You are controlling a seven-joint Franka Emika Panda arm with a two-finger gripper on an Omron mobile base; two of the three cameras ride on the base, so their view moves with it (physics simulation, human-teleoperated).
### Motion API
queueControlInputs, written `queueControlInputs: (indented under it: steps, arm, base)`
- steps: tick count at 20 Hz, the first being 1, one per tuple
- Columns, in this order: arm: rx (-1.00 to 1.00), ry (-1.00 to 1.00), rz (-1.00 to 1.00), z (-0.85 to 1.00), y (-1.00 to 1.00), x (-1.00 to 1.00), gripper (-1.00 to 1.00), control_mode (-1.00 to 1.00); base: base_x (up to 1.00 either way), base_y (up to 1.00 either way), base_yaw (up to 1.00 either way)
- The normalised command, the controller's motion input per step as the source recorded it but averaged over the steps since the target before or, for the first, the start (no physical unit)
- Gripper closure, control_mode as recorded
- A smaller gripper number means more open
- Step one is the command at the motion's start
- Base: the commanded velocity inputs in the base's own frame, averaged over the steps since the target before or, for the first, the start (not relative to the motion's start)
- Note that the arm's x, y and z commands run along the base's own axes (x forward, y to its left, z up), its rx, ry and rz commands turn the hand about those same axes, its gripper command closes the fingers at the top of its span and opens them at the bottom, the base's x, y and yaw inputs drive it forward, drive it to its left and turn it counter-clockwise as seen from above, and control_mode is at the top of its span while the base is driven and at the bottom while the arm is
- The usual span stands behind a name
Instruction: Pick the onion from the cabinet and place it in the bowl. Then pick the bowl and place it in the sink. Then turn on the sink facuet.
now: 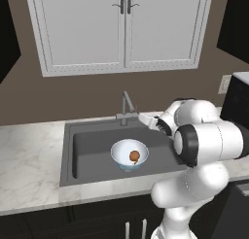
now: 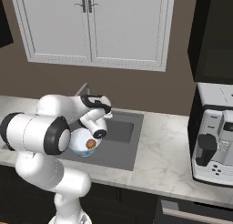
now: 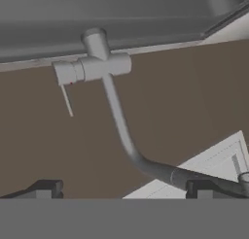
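The bowl (image 1: 129, 154), white inside and pale blue outside, stands in the dark grey sink (image 1: 69, 150) with the orange-brown onion (image 1: 133, 156) in it. The bowl (image 2: 81, 145) and onion (image 2: 91, 143) also peek out from behind my arm in the right base view. The grey sink faucet (image 1: 125, 109) rises behind the basin. My gripper (image 1: 144, 118) hovers just right of it, level with its base, pointing at it. The hand view, rolled upside down, has the faucet body (image 3: 99, 64), its thin lever (image 3: 67, 99) and the curved spout close ahead. My gripper (image 3: 124, 188) is open, holding nothing.
The white wall cabinet (image 1: 121, 29) above the sink has both doors closed. Marble counter (image 1: 29, 160) runs left of the basin and also to its right (image 2: 168, 150). A coffee machine (image 2: 214, 136) stands at the far right.
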Motion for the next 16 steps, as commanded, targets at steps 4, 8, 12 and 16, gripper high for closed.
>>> queueControlInputs:
  steps: [4,8,12,16]
  arm:
    - [0.04,0.01,0.00,-0.01,-0.06,0.44,-1.00,-1.00]
    - [0.00,0.01,0.00,-0.13,0.00,0.41,-1.00,-1.00]
    - [0.00,0.00,0.00,-0.31,0.00,0.31,-1.00,-1.00]
    - [-0.01,0.00,0.00,-0.27,0.00,0.32,-1.00,-1.00]
  base:
    - [0.00,0.00,0.00]
    - [0.00,0.00,0.00]
    - [0.00,0.00,0.00]
    - [0.00,0.00,0.00]
